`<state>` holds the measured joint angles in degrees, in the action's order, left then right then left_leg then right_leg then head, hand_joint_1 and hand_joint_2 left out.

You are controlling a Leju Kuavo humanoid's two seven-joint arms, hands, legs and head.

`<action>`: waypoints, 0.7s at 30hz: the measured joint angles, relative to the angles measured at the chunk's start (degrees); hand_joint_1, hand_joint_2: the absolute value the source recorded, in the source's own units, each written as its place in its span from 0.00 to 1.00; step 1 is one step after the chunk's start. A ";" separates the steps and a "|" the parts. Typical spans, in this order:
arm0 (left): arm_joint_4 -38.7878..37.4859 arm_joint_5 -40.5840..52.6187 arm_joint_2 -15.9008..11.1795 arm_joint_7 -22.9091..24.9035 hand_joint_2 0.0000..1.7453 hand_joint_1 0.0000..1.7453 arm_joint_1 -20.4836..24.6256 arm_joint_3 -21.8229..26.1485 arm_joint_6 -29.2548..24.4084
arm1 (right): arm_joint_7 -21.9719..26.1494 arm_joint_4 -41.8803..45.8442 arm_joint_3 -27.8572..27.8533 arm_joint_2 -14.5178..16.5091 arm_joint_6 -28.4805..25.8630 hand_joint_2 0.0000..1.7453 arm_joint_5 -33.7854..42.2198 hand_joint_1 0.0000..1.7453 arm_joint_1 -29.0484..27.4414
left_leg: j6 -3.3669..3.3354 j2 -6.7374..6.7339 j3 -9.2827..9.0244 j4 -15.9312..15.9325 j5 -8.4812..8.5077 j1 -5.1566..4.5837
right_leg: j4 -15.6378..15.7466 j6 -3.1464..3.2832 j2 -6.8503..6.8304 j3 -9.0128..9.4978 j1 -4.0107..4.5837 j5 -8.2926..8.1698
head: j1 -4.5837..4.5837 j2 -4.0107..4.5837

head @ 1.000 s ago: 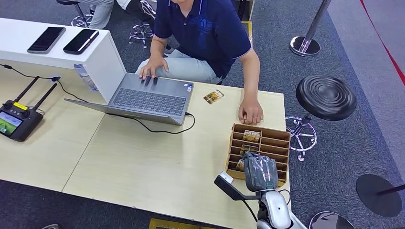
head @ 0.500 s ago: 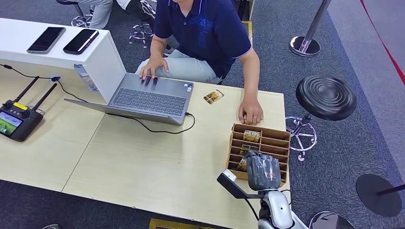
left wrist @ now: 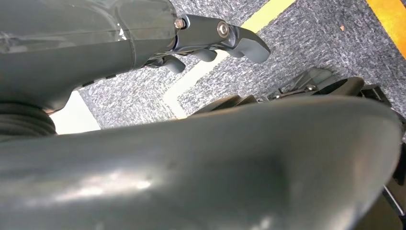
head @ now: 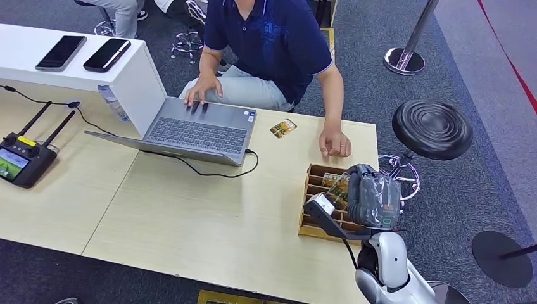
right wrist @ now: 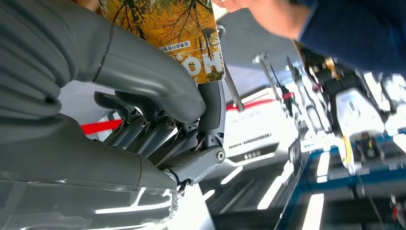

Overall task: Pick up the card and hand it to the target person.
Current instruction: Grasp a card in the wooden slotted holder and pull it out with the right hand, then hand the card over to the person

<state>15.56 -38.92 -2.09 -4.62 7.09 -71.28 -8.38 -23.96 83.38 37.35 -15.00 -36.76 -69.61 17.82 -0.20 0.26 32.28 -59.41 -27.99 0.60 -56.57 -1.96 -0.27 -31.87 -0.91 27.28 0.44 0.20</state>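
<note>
My right hand point(head: 373, 196) hovers over the far part of the wooden card box point(head: 315, 227) at the table's right end. In the right wrist view the hand point(right wrist: 158, 124) pinches a card point(right wrist: 167, 28) with an autumn-tree picture between thumb and finger. In the head view the card's edge point(head: 341, 187) sticks out beside the hand. The person in a dark blue shirt point(head: 272, 38) sits across the table, one hand point(head: 334, 142) resting just beyond the box. My left hand point(left wrist: 215, 40) hangs over the carpet holding nothing.
A second card point(head: 283, 128) lies on the table near the open laptop point(head: 196, 130), whose cable trails beside it. A remote controller point(head: 22, 158) sits at the left, two phones point(head: 82, 54) on a white shelf. A black stool point(head: 432, 130) stands right of the table.
My right hand has risen from the near slots of the box and moved toward the person, bringing a card with it. The person's hand shifted slightly.
</note>
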 joint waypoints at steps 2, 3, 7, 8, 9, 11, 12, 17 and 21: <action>0.00 0.21 -0.01 0.04 0.00 0.00 0.02 0.00 0.03 | -0.07 2.15 -0.51 -0.20 0.00 1.00 -0.38 1.00 0.46 | 0.00 0.00 0.00 0.00 0.00 0.00 | 0.00 0.00 0.00 0.00 0.00 0.00 | 0.00 0.00; 0.00 0.39 -0.01 0.09 0.00 0.00 0.04 0.00 0.05 | -0.05 3.20 -0.66 -0.27 0.00 1.00 -0.39 1.00 0.78 | 0.00 0.00 0.00 0.00 0.00 0.00 | 0.00 0.00 0.00 0.00 0.00 0.00 | 0.01 0.00; 0.00 0.84 0.03 0.38 0.00 0.00 0.27 0.00 0.34 | 0.52 5.76 -0.76 -0.34 -0.03 1.00 0.98 1.00 2.14 | 0.00 0.00 0.01 0.00 0.00 0.00 | 0.00 0.00 -0.01 0.01 0.00 0.00 | 0.00 0.00; 0.00 0.87 0.04 0.47 0.00 0.00 0.37 0.00 0.49 | 0.92 5.93 -0.72 -0.30 -0.05 1.00 1.65 1.00 2.44 | 0.00 0.00 0.02 0.01 0.00 0.00 | 0.00 0.00 -0.01 0.01 0.00 0.00 | 0.00 0.00; 0.00 0.89 0.05 0.57 0.00 0.00 0.47 0.00 0.66 | 1.43 5.98 -0.66 -0.22 -0.09 1.00 2.49 1.00 2.79 | 0.00 0.01 0.03 0.01 0.00 0.00 | -0.01 0.00 -0.01 0.01 0.00 0.00 | 0.00 0.00; 0.00 1.05 0.11 0.77 0.00 0.00 0.75 0.00 1.07 | 2.81 5.82 -0.42 0.32 -0.20 1.00 4.62 1.00 3.77 | 0.00 0.01 0.04 0.01 0.00 0.00 | -0.01 0.00 -0.01 0.00 0.00 0.00 | 0.00 0.00; 0.00 1.24 0.17 0.83 0.00 0.00 0.93 0.00 1.24 | 3.58 5.50 -0.17 0.78 -0.28 1.00 5.74 1.00 4.48 | 0.00 0.01 0.04 0.01 0.00 0.01 | -0.02 0.00 0.00 -0.01 0.00 0.00 | 0.01 0.00; 0.00 2.24 0.64 0.97 0.00 0.00 1.80 -0.13 2.16 | 6.53 1.94 1.64 3.50 -1.10 1.00 9.97 1.00 7.51 | -0.02 0.07 0.09 0.02 0.04 0.02 | -0.02 0.01 -0.11 -0.02 0.01 0.00 | -0.01 0.00; 0.00 3.41 0.90 1.23 0.00 0.00 2.33 -0.44 3.13 | 9.64 -3.81 3.48 6.37 -2.30 1.00 13.06 1.00 10.42 | -0.01 0.06 0.11 0.02 0.05 0.02 | -0.03 0.01 -0.07 -0.05 0.01 0.00 | 0.00 0.00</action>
<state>15.56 -35.50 -1.19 -3.39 9.42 -71.71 -5.26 -14.32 79.57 40.82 -8.63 -39.06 -56.56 28.23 -0.21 0.32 32.39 -59.39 -27.94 0.62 -56.60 -1.95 -0.34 -31.92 -0.90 27.28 0.44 0.20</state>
